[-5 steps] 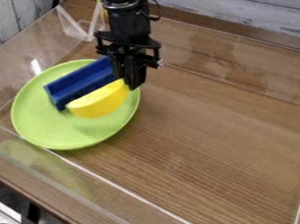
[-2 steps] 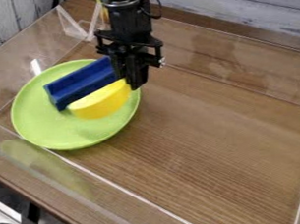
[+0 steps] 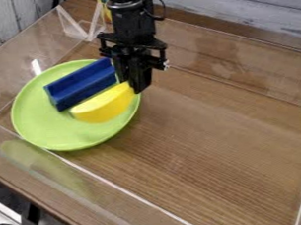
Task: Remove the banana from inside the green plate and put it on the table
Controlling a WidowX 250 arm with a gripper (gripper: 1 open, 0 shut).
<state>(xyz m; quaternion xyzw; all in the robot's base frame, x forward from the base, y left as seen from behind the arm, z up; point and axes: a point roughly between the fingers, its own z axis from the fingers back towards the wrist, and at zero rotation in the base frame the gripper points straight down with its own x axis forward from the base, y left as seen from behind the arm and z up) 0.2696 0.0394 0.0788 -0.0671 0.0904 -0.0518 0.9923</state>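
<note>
gripper (image 3: 139, 83): your fingers point down at the banana's right end, narrow, grip on it unclear | banana (image 3: 102, 106): right part of green plate (image 3: 42, 129), beside blue block (image 3: 80, 82) | plate: left of frame on tabletop (image 3: 226, 118)

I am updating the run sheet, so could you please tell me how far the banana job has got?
Done: the black gripper has come down to the short yellow plastic banana. In hand: its jaws look closed at the banana's right end. Left: the banana lies inside the round lime-green plate beside the blue block, not yet on the brown wooden table.
</note>
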